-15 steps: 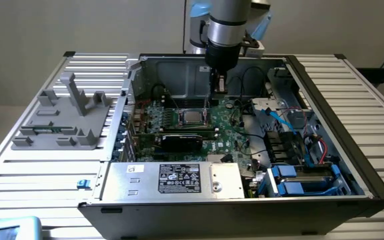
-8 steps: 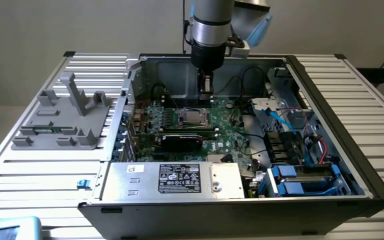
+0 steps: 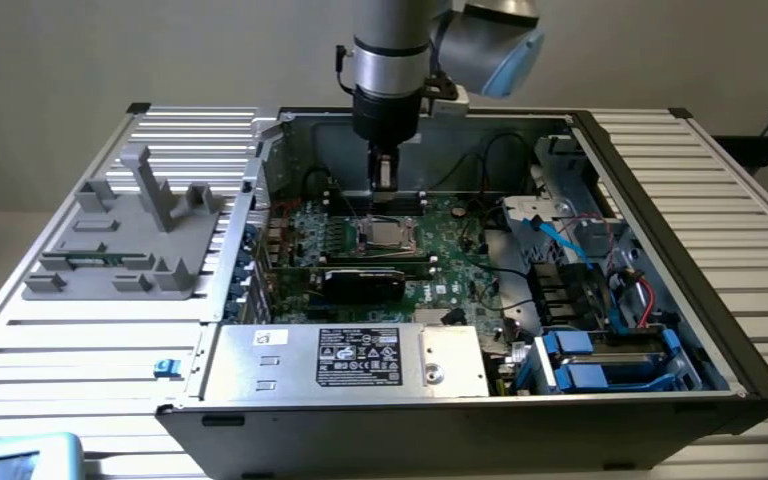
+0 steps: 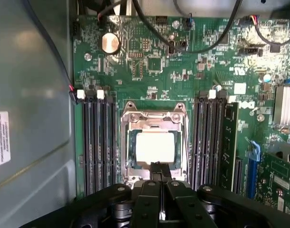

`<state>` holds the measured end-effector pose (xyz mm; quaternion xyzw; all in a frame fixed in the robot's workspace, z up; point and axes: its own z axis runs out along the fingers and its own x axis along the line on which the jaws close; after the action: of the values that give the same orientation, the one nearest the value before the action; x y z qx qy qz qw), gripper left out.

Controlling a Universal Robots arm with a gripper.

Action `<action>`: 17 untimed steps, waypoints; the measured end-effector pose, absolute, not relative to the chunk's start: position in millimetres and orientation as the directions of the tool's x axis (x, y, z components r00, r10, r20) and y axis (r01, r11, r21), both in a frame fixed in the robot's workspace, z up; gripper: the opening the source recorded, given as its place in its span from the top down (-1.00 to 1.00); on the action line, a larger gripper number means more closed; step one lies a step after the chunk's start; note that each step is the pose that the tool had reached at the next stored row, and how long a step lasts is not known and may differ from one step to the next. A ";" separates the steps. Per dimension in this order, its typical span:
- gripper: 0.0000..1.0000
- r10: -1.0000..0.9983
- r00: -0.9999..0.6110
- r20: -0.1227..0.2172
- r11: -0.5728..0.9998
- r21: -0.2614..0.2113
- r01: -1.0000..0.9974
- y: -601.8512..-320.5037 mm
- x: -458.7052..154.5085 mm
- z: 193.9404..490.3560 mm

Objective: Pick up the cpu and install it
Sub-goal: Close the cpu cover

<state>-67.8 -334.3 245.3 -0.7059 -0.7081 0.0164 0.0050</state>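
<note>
In the exterior view, the arm hangs over an open computer case (image 3: 651, 190) on a slatted table. The gripper (image 3: 384, 183) points straight down above the motherboard (image 3: 458, 262), nearer the case's far wall than its front edge. Directly beneath it the cpu (image 3: 387, 236) lies flat in its socket, about midway between the board's side edges. A black card (image 3: 364, 280) sits just in front of it, and a silver box (image 3: 344, 360) runs along the case's front edge.

In the wrist view, the cpu (image 4: 155, 147) sits square inside the metal socket frame (image 4: 154, 114), between two banks of memory slots (image 4: 97, 142). The gripper (image 4: 156, 167) is clenched, its fingertips pressed together with nothing between them, and it sits over the chip's edge. Whether they touch it I cannot tell.

The chip looks already placed, so I judge the work to be at the seating stage. Any further move calls for a slow, straight vertical path, no sideways drag across the chip, and clearance from the frame.
</note>
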 end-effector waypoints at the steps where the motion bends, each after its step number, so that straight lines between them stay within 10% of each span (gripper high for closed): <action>1: 0.78 1.000 -0.004 -0.016 0.003 -0.030 1.000 -334.3 -69.2 243.5; 17: 0.78 1.000 -0.004 -0.016 0.003 -0.030 1.000 -334.3 -84.2 214.4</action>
<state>-84.2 -334.3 214.4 -0.7058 -0.7082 0.0164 0.0049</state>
